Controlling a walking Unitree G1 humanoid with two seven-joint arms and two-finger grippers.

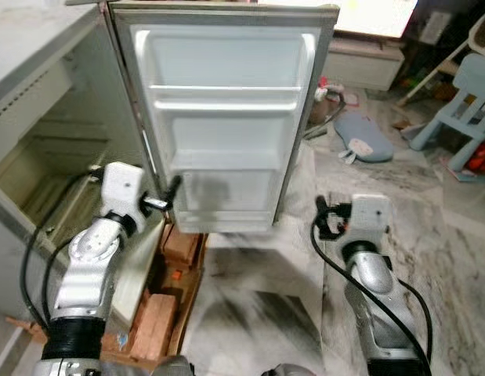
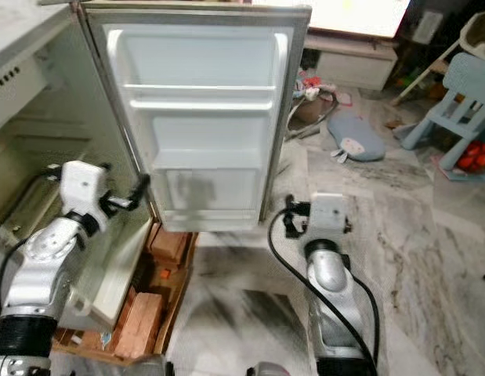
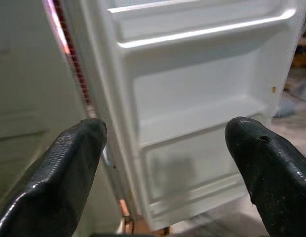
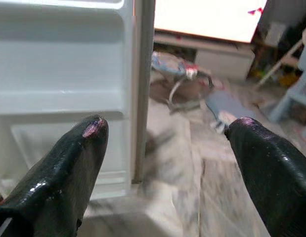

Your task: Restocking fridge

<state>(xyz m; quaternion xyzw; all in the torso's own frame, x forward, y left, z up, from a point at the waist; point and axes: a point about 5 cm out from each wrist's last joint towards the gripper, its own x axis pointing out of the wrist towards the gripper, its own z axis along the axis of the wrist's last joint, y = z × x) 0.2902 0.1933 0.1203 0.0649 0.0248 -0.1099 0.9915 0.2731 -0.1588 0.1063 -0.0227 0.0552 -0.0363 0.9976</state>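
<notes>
Two tools [image 3: 165, 136] [image 4: 167, 133] spread; fridge door [image 1: 226, 117] seemingly bare.

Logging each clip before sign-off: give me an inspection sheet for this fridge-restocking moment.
Surface: marble-patterned floor, bare ahead of the robot.
Job's things: fridge door wide open, its door shelves empty; nothing seen to stock.
Clutter: wooden blocks under the fridge cabinet.
Hands: left hand open at the door's hinge edge; right hand open, holding nothing.
Cables: black cables along both arms.
Surroundings: blue child's chair, grey cushion, low white cabinet.
</notes>
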